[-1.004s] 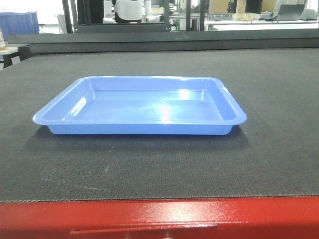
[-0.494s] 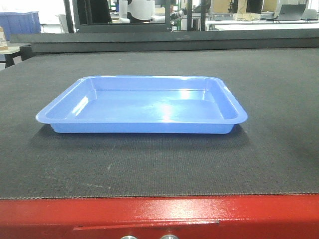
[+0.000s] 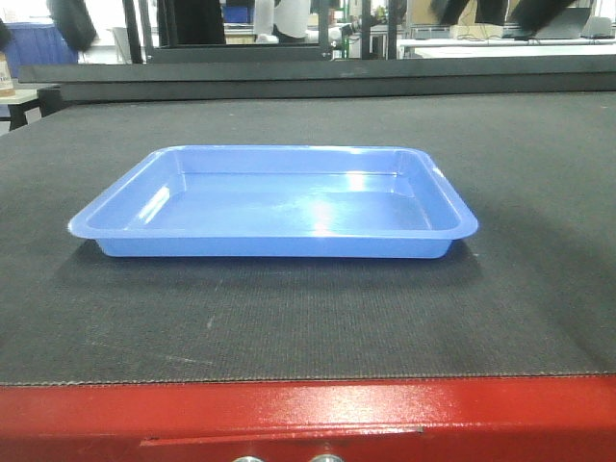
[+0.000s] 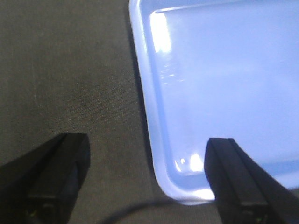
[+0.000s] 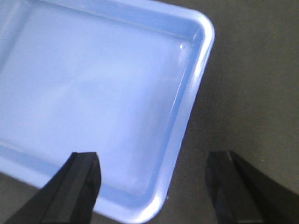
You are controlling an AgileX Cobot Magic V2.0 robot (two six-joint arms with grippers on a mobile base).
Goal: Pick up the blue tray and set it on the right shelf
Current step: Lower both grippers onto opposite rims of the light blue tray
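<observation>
1. Two dark blurs (image 3: 69, 21) have come in atop the front view; the blue tray (image 3: 274, 202) lies flat on the desk (image 3: 520, 318) as before.
2. Left end effector (image 4: 147, 186) and right end effector (image 5: 159, 184) are both spread wide, each across one tray rim, likely ready to pinch it.
3. Only wrist views show that; no view shows the right shelf.

The dark surface (image 3: 289, 318) lies open to the left, right and front of the blue tray (image 3: 274, 202). The tray's low rim sticks up a little from it. The left end effector (image 4: 147, 140) is spread wide, with one finger over the mat, one over the tray, and the rim between them. The right end effector (image 5: 153, 156) sits the same way across the other side. A dark ledge (image 3: 318, 77) runs along the far edge.
</observation>
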